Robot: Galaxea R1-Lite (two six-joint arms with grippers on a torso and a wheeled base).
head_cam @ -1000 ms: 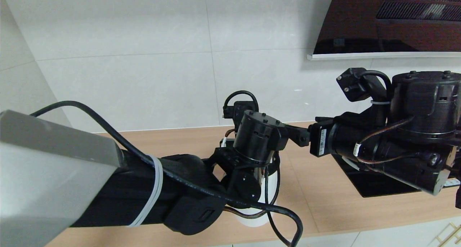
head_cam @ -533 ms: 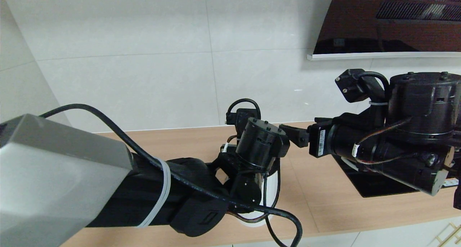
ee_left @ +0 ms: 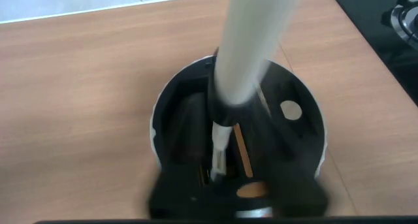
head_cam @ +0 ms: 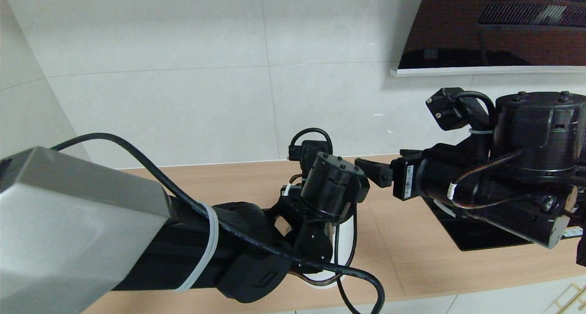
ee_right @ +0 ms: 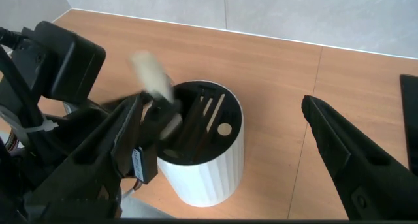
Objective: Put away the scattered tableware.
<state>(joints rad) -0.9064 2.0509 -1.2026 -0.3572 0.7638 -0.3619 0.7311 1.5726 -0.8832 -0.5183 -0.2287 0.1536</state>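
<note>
White ribbed holder is set upright on the wooden counter, just left of the black cooktop. It is already loaded with wooden sticks and other dark pieces. The white-handled utensil is seen head-down inside the holder, its handle tilted up and out past the rim. That orientation is judged deliberate: working end in, handle left reachable. The left gripper is parked directly over the holder mouth, presumably to keep the drop inside the rim. Its tip is a dark blur there, so whether the utensil is gripped or already let go cannot be told. The right gripper is held level beside the holder on the cooktop side, its fingers spread wide with nothing between them and apart from the holder. It is likely kept clear of the left arm while ready to steady the holder if it gets nudged. This insertion is judged to be nearly finished. Tip-over risk is judged low, though the tilted handle could catch if lifted carelessly.
</note>
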